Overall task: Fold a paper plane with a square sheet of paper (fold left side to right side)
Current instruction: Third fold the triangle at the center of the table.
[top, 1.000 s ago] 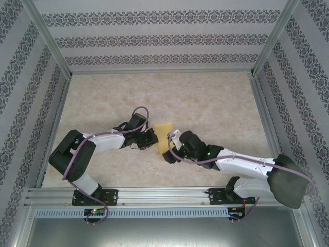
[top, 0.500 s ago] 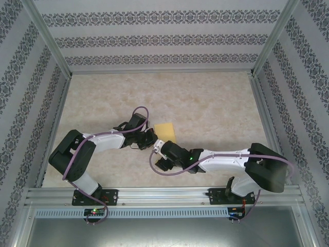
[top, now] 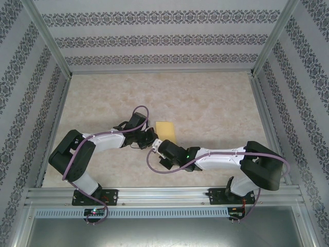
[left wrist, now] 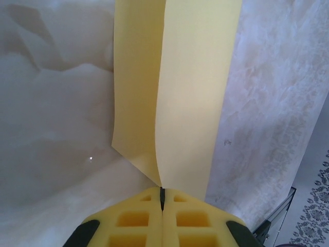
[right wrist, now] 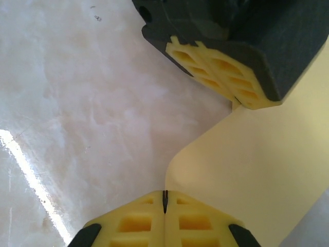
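Note:
The square sheet of paper (top: 166, 129) is pale yellow-orange and lies near the middle of the table, folded over into two layers (left wrist: 195, 103). My left gripper (top: 153, 136) is at its left edge. In the left wrist view its jaws (left wrist: 162, 191) are shut on the sheet's near corner, where the upper layer curves into the seam. My right gripper (top: 158, 146) sits just in front of the left one. Its jaws (right wrist: 164, 195) are shut where a curled, lifted edge of the paper (right wrist: 267, 170) meets them. The left gripper's fingers (right wrist: 221, 72) show just beyond.
The marbled tabletop (top: 216, 103) stretches wide behind and to the right of the paper. Patterned walls with metal posts close off the sides and back. An aluminium rail (top: 164, 195) with both arm bases runs along the near edge.
The right arm swung left, from the paper's right side to its near-left corner, and its jaws went from open to shut. The sheet now looks shorter and flatter. The left arm stayed put.

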`<state>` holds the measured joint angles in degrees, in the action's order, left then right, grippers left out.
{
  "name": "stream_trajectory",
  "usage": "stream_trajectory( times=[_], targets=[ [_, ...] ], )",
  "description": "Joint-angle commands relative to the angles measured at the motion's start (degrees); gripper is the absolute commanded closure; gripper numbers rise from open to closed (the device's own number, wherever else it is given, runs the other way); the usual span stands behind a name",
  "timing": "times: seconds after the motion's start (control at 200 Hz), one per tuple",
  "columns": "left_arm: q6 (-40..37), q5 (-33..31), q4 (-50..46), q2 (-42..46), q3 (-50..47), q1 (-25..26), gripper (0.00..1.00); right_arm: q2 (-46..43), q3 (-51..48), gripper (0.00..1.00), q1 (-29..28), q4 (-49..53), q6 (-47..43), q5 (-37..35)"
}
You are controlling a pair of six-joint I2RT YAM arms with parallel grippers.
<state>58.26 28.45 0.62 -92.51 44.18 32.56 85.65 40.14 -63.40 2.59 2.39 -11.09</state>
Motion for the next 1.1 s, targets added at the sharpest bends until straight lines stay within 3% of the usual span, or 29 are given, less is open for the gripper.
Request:
stream_trajectory(
  times=[0.0, 0.17, 0.3, 0.415, 0.595, 0.819, 1.094],
  targets=[
    [-3.1, -1.6, -4.1, 2.3, 1.9, -0.1, 0.83, -1.2, 1.3, 1.00, 1.2, 1.7, 1.3, 2.1],
    [-8.6, -5.4, -11.6, 6.7, 3.2, -1.9, 0.59, -1.4, 1.3, 1.00, 2.6, 2.0, 2.4, 6.1],
    [-11.5, -5.7, -12.8, 10.3, 3.1, -4.3, 0.53, -1.6, 1.1, 1.00, 4.2, 0.9, 3.9, 9.6],
    [-15.5, -4.8, -13.2, 7.9, 6.1, -4.8, 0.63, -1.5, 1.3, 1.00, 5.4, 0.0, 5.4, 11.8],
    [-20.5, 1.9, -12.0, -4.8, 15.1, -4.6, 0.79, -1.0, 1.4, 1.00, 7.1, -0.1, 7.3, 12.9],
    [-22.3, 6.9, -10.0, -17.5, 23.2, -4.2, 0.85, -1.2, 0.6, 1.00, 8.9, -1.8, 9.5, 15.3],
    [-23.7, 4.8, -13.4, -23.7, 24.3, -3.6, 0.89, -0.3, 0.7, 1.00, 13.4, -1.7, 12.6, 17.9]
  ],
)
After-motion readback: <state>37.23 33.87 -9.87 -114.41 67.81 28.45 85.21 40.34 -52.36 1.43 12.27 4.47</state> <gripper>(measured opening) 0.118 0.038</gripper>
